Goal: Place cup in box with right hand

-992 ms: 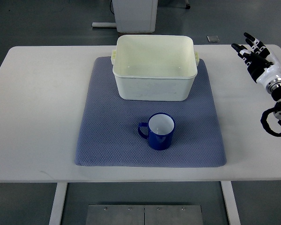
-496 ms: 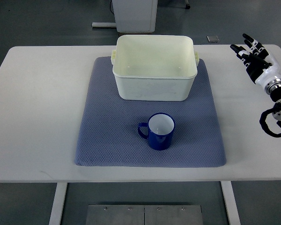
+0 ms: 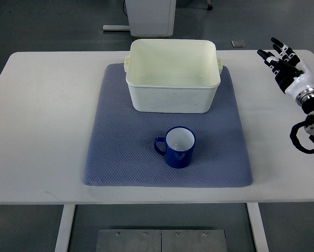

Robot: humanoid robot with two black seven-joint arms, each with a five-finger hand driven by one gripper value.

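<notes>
Blue cup (image 3: 179,147) stands upright on the near half of the grey-blue mat (image 3: 120,152), mouth up, white inside, nothing in it. Handle points away from the right hand, toward the mat's left edge. Off-white box (image 3: 173,75) sits just beyond the cup on the mat's far half, open and empty; a short gap of mat lies between the two.

Right hand (image 3: 285,65) is off the mat, past its far right corner, over bare white tabletop (image 3: 41,115), level with the box. Fingers (image 3: 275,54) spread, released, holding nothing. Cup lies well apart from them, toward the near left. Only this hand shows, so it is the nearer one. Judgement: reach not yet begun; it must cross onto the mat and meet the cup's handle-free side.
</notes>
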